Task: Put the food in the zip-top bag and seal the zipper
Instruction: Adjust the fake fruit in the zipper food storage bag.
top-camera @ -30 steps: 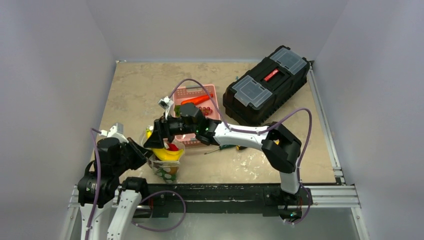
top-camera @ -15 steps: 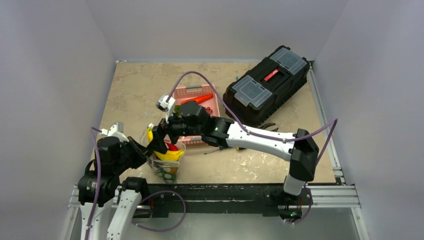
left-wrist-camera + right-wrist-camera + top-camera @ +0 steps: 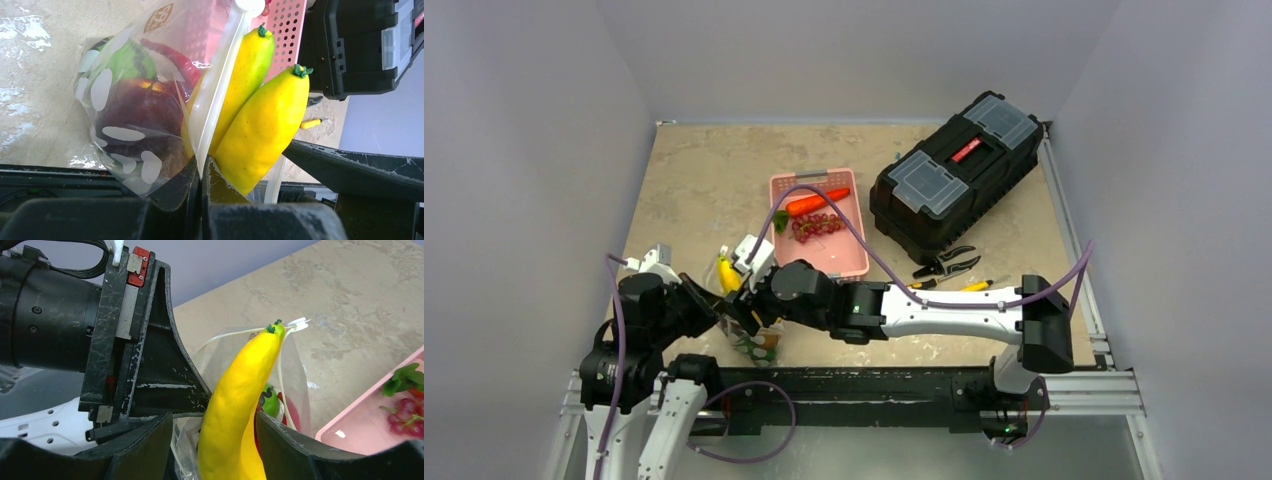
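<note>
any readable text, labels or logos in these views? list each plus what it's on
No text can be read in any view.
Brown printed mark on the zip-top bag: blurred, unreadable.
Red label on the black toolbox: too small to read.

Crinkly clear plastic zip-top bag [image 3: 135, 115] at near left of beige stone-pattern table [image 3: 704, 180]. Yellow toy banana bunch [image 3: 260, 125] stands in bag mouth, tips up. Round red and green toy pieces [image 3: 142, 107] lower, inside bag. Left gripper [image 3: 201, 170] on bag's mouth edge. Banana bunch between right gripper [image 3: 215, 430] fingers. Pink lattice plastic basket [image 3: 839, 258] behind bag, mid-table. In basket, orange toy carrot [image 3: 816, 202] behind dark-red toy grapes [image 3: 817, 226]. Black plastic toolbox [image 3: 954, 170] right of basket, farther back. Dark pliers [image 3: 944, 264] and yellow-handled screwdriver [image 3: 975, 286] before toolbox.
</note>
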`<state>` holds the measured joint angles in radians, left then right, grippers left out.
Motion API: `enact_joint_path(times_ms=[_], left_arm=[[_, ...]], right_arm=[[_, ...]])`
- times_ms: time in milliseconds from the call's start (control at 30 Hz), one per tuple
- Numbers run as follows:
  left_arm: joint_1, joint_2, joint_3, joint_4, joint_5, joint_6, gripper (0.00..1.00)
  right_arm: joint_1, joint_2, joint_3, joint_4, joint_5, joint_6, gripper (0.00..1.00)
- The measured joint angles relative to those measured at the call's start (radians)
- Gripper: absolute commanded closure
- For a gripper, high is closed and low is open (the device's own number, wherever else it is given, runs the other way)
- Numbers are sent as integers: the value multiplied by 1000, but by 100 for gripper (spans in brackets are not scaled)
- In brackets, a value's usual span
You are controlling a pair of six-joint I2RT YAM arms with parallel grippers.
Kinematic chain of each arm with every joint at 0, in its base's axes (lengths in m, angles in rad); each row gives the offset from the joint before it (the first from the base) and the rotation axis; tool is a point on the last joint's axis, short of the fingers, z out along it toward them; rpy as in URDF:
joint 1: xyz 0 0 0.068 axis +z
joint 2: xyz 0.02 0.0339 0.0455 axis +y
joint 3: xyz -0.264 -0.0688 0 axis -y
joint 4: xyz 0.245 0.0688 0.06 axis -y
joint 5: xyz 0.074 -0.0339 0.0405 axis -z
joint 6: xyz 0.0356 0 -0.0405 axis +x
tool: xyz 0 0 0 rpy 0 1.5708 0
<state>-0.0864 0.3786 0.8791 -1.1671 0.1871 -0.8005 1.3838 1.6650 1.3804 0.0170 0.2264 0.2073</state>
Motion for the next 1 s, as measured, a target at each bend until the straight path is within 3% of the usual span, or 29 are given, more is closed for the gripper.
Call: enact_joint_path(times_ms=[367,500,600,800,1000], left_arm=[[1,3,0,1,-29,5,100],[0,4,0,-1,-18,4,100],[0,8,0,4,-16,4,100],[0,13,0,8,-16,5,100],[0,17,0,21,-5,4,100]], right_arm=[[30,110,31,-19,157,-5,62],[32,130,32,-23,178,-2,80],[32,128,35,-25,175,1,99],[20,85,23,-24,111,13,100],[-74,-27,-2,62,-155,156,100]])
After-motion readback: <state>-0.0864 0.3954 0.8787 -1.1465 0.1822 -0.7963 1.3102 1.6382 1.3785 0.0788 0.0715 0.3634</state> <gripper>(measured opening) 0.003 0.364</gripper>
